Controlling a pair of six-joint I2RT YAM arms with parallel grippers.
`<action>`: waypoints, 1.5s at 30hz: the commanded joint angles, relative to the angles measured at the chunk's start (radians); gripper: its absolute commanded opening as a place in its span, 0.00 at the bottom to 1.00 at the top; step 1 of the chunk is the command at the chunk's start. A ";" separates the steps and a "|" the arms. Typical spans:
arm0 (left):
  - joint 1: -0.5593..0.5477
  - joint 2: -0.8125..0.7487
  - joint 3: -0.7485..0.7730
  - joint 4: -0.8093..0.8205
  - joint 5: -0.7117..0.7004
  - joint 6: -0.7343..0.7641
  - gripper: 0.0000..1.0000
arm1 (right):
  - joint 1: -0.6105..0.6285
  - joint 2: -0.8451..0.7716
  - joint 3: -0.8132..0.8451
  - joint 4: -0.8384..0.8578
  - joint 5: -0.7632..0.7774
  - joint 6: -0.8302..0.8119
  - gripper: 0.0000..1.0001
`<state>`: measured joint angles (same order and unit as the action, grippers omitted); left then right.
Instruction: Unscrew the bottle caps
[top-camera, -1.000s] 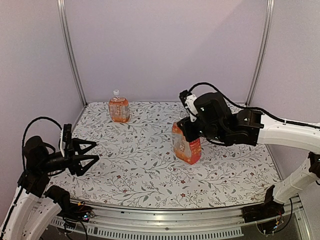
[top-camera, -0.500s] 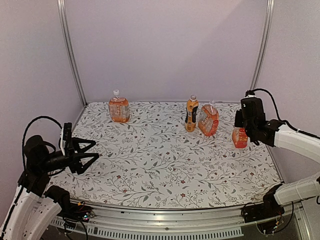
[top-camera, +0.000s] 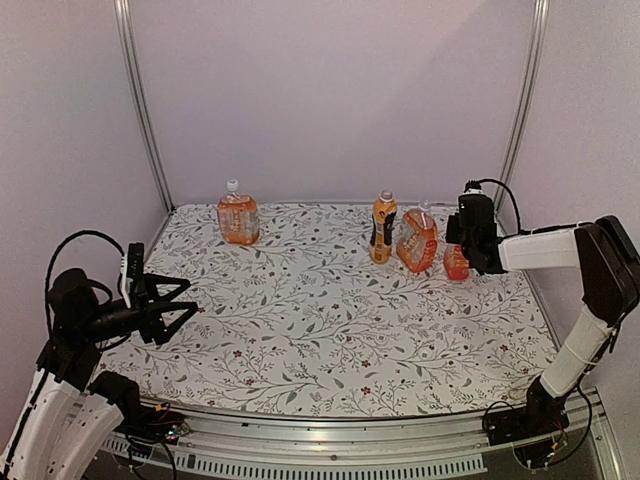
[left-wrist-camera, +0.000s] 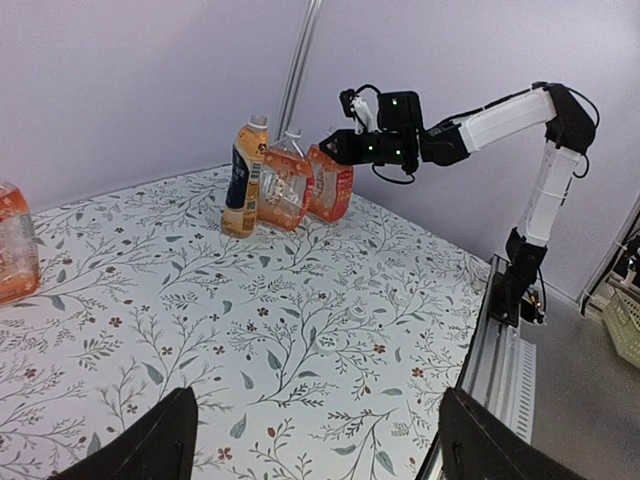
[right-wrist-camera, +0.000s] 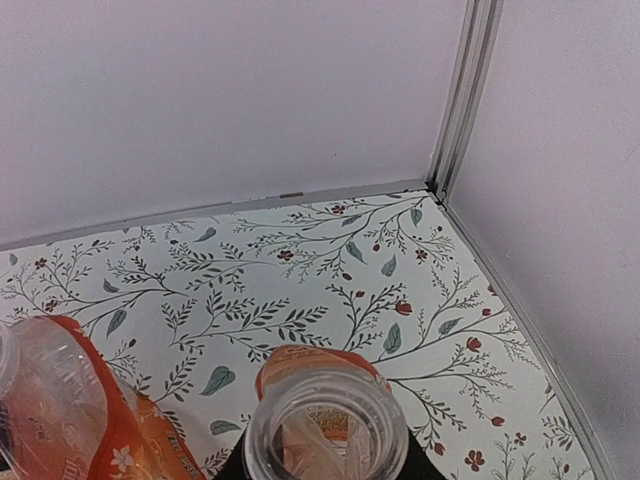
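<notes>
My right gripper is shut on the neck of a red-labelled orange-drink bottle at the back right. In the right wrist view the bottle's mouth is open, with no cap, between my jaws. Beside it stand a red-labelled bottle and a dark-labelled bottle. Another red-labelled bottle with a white cap stands at the back left. My left gripper is open and empty at the near left. Two small round white shapes, perhaps loose caps, lie on the cloth.
The floral cloth covers the table. Metal frame posts stand at the back corners, and walls close in the back and sides. A metal rail runs along the near edge. The neighbouring bottle is close to my right gripper's left.
My right arm has carried its bottle from mid-table out to the right, then to the back right beside the two bottles there. The left arm has not moved.
</notes>
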<state>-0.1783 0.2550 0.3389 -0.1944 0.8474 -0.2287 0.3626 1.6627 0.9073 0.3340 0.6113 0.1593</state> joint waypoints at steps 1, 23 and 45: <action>0.016 0.011 -0.013 0.016 -0.003 0.003 0.83 | -0.011 0.069 0.044 0.086 -0.022 0.021 0.00; 0.016 0.002 -0.019 0.027 0.003 0.001 0.83 | -0.011 -0.019 0.032 -0.092 -0.087 0.088 0.94; 0.016 0.035 0.001 0.001 -0.059 0.015 0.83 | -0.011 -0.367 0.076 -0.426 -0.241 0.199 0.99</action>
<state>-0.1734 0.2626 0.3317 -0.1772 0.8368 -0.2287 0.3569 1.4113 0.9791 0.0051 0.4267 0.3042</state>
